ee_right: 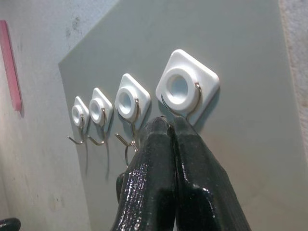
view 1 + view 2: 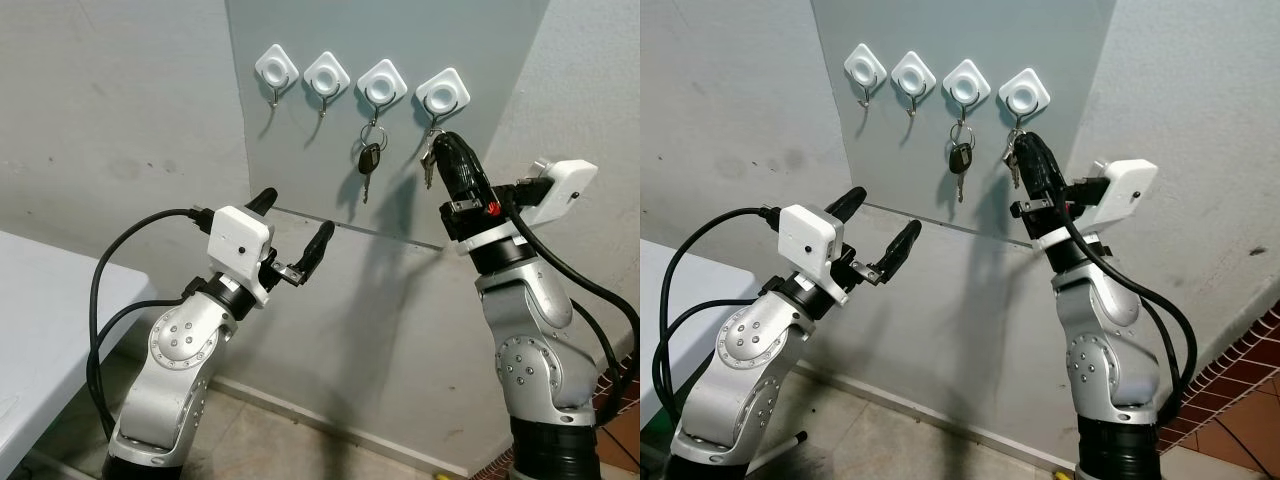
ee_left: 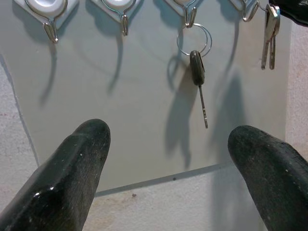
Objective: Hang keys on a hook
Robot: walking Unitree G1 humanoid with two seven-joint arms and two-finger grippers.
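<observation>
Backdrop: grey panel [image 2: 300,170] on a rough wall, four white hooks in a row.
Keys: silver bunch [image 2: 428,165] dangles at the rightmost hook [image 2: 441,97], beside the hung car key [image 2: 369,158].
Right gripper [image 2: 447,148]: fingers pinched together on the bunch, tips just under that hook.
Left gripper [image 2: 296,222]: spread wide, holding nothing, well short of the panel.
Risk: whether the ring sits over the wire is hidden; letting go early would likely drop the bunch.
Second risk: a sideways pull-out may snag and unseat it.

Four white hooks sit in a row on one grey panel [image 2: 300,170]: first [image 2: 277,68], second [image 2: 327,74], third [image 2: 381,82], fourth [image 2: 442,93]. Two sets of keys hang there: one black-headed key [image 2: 369,160] and one silver bunch [image 2: 428,165]. Two tools show: left tool [image 2: 295,232], right tool [image 2: 448,150].
</observation>
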